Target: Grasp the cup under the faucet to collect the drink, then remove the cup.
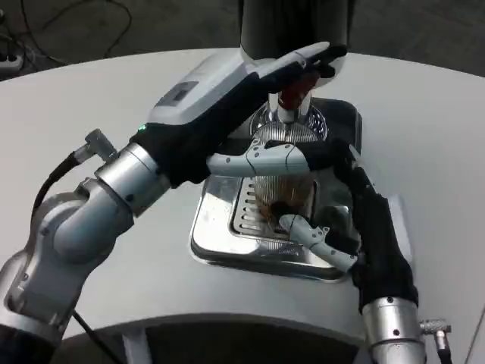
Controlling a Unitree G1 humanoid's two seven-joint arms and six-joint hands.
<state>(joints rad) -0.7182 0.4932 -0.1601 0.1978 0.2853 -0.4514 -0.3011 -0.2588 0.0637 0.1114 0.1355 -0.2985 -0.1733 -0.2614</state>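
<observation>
Two robot hands work at a drink dispenser on a white table (91, 98), seen from above. A clear ribbed cup (284, 178) stands upright on a shiny metal drip tray (220, 243), directly below the faucet (292, 102) of a dark dispenser (295, 23) at the top of the scene. There looks to be some dark liquid near the bottom of the cup, though how much is hard to tell.

Reaching in from the lower right, the right hand (333, 197) is open around the cup, with the left hand's white thumb across the cup's upper front and a white finger of the right hand curled round lower down. The cup's long axis runs straight up and down, and the right hand stands open at its right side.

Coming in from the lower left, the left hand (250, 80) lies stretched toward the faucet, its fingers extended and resting at or over the red tap lever (297, 89). Whether they press the lever or merely touch it cannot be told, and nothing is clasped in them.

By my judgement the cup is filling, so the right hand, open around the cup and yet to close, is the one to draw it out sideways and toward the robot, clear of the spout above.
</observation>
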